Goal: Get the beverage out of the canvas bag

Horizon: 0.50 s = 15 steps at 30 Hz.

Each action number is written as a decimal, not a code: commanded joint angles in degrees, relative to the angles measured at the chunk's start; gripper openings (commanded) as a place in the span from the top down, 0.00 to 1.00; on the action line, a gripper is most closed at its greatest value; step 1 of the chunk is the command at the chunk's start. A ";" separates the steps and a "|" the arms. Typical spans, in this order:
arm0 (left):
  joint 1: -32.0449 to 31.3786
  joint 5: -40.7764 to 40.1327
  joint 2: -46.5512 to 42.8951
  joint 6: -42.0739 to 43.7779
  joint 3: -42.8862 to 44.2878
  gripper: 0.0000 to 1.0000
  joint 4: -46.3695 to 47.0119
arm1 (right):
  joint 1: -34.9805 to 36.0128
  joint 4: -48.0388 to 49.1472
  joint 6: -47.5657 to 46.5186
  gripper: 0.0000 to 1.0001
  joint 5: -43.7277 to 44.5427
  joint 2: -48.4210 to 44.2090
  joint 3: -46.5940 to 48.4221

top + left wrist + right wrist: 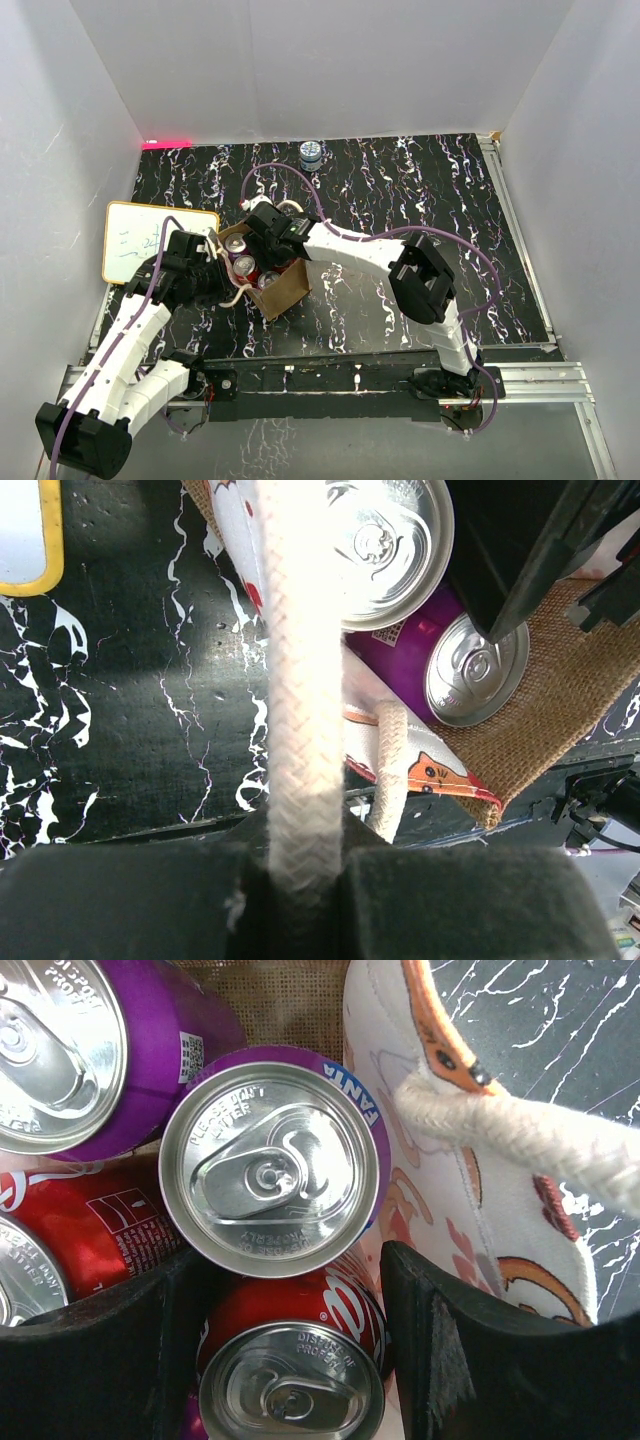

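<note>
Nearest the bases, the left hand [305,875] was clamped on a cream braided rope handle [295,680] of the tan-brown canvas bag [288,292]. The bag sat on the black, white-veined worktop [420,200] in front of the left arm. Inside the bag, the right hand [290,1260] held its jaws wide on either side of a red soda can with a silver lid [268,1168], apparently gripping it just under the rim. The step in hand looked like the grasp itself, with the beverage not yet out. The can stood upright, its lid toward the bag's mouth and its long axis along the bag's depth. The next move called for a straight lift along that axis, clear of the neighbouring purple can [290,1385] and the other rope loop [520,1130].
</note>
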 commanded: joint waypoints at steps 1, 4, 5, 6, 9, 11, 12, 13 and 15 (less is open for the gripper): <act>0.69 0.64 0.07 0.02 -0.12 1.00 -1.89 | 0.18 -3.93 -0.23 0.53 -0.08 -0.33 2.92; 0.87 0.85 -0.11 -0.01 -0.17 1.00 -1.78 | 0.24 -4.18 -0.28 0.62 0.90 -1.91 4.57; 0.93 0.90 -0.12 0.05 -0.23 1.00 -1.78 | 0.23 -4.21 -0.39 0.65 1.01 -2.45 5.05; 1.00 1.01 -0.08 0.07 -0.21 1.00 -1.76 | 0.19 -4.17 -0.39 0.68 1.14 -3.05 5.60; 1.03 1.32 -0.29 0.24 -0.19 1.00 -1.65 | 0.27 -3.13 -0.29 0.73 1.07 -4.99 6.76; 1.18 1.70 -0.30 0.40 -0.27 1.00 -1.45 | 0.25 -2.14 -0.25 0.74 1.02 -6.33 6.95; 1.18 1.91 -0.21 0.53 -0.31 1.00 -1.35 | 0.24 -1.89 -0.19 0.75 0.99 -6.94 7.07; 1.27 2.07 -0.04 0.72 -0.33 1.00 -1.41 | 0.27 -1.84 -0.19 0.76 1.07 -7.20 7.21; 1.66 2.30 0.01 0.89 -0.23 1.00 -1.41 | 0.29 -2.64 0.16 0.78 1.50 -7.45 8.03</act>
